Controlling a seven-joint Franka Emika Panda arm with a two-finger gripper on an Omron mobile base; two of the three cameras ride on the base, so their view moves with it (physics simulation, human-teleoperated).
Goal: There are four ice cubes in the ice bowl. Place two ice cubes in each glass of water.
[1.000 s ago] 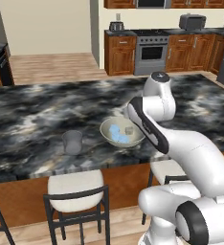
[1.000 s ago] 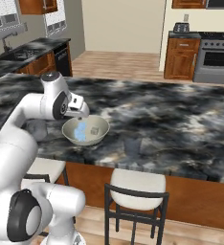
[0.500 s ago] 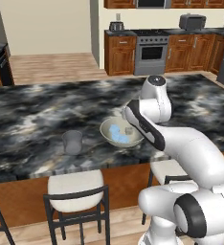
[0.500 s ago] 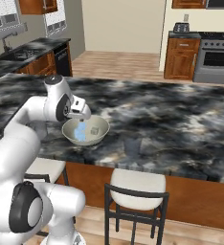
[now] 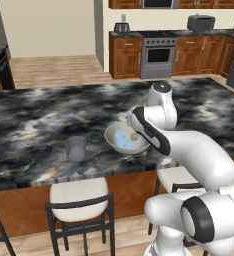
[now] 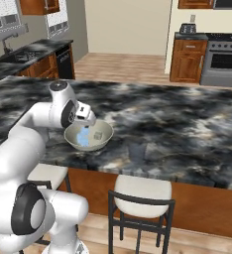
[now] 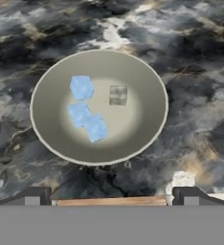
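Cubes: from hand view I count 4 ice cubes (image 7: pixel 87 115) in 1 ice bowl (image 7: pixel 147 129), 3 blue, 1 greyish; gripper (image 7: pixel 112 196) jaws wide, nothing held. Left base view: 1 glass of water (image 5: pixel 75 148) left of bowl on counter (image 5: pixel 34 125). Right base view: 2nd glass (image 6: pixel 138 151) right of bowl.

Glossy white robot arm (image 5: pixel 199 160): fat rounded tubular links, smooth shell, no visible cables or screws. Dark charcoal round caps at the joints, one big disc low on the body (image 5: pixel 201 225), another on the same body from the other side (image 6: pixel 26 209). Small grey-black cap tops the upper joint (image 5: pixel 162 87). Black band wraps the forearm link (image 5: pixel 148 131). Two small dark square finger tips (image 7: pixel 32 196), each with a lighter grey pad face.
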